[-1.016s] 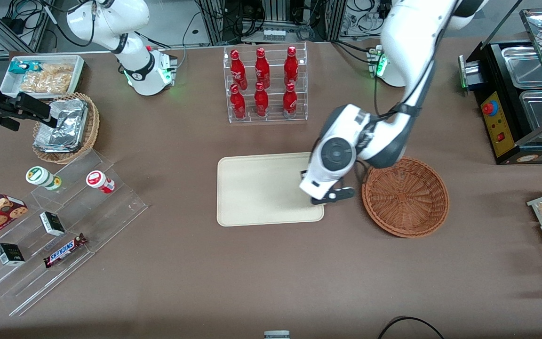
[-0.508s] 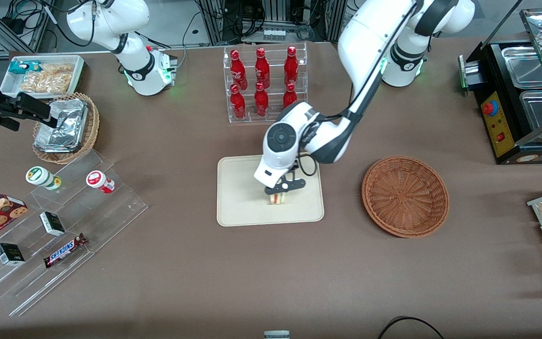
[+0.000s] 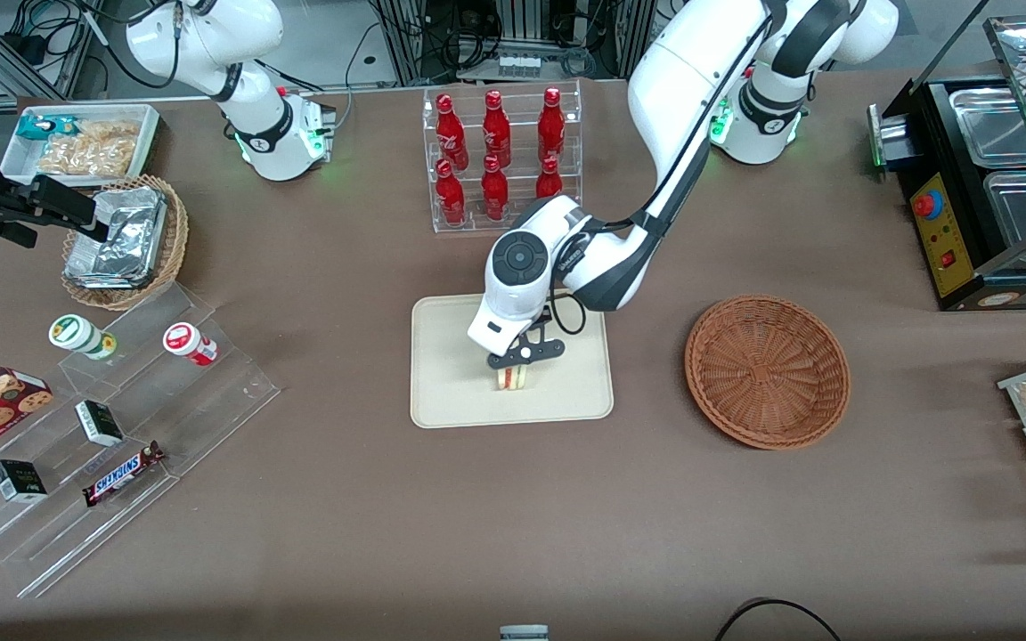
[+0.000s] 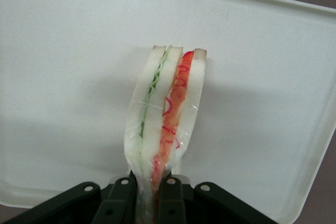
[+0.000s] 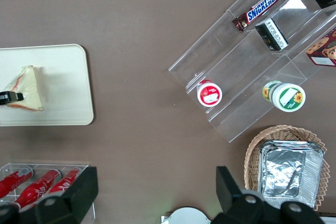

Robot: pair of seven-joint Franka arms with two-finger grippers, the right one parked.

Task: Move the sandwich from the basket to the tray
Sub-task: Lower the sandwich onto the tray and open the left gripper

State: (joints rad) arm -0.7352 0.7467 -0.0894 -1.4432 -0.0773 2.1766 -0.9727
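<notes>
gripper over tray; clenched on sandwich | sandwich hangs below fingers; wedge upright

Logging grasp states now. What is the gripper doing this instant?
Gripper: shut on the sandwich, holding it over the tray.

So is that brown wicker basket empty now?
Empty: the basket shows only bare weave. The gripper holds the sandwich over the tray.

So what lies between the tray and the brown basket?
Bare tablecloth only, front view, between tray and basket. Gripper holds the sandwich over the tray.
</notes>
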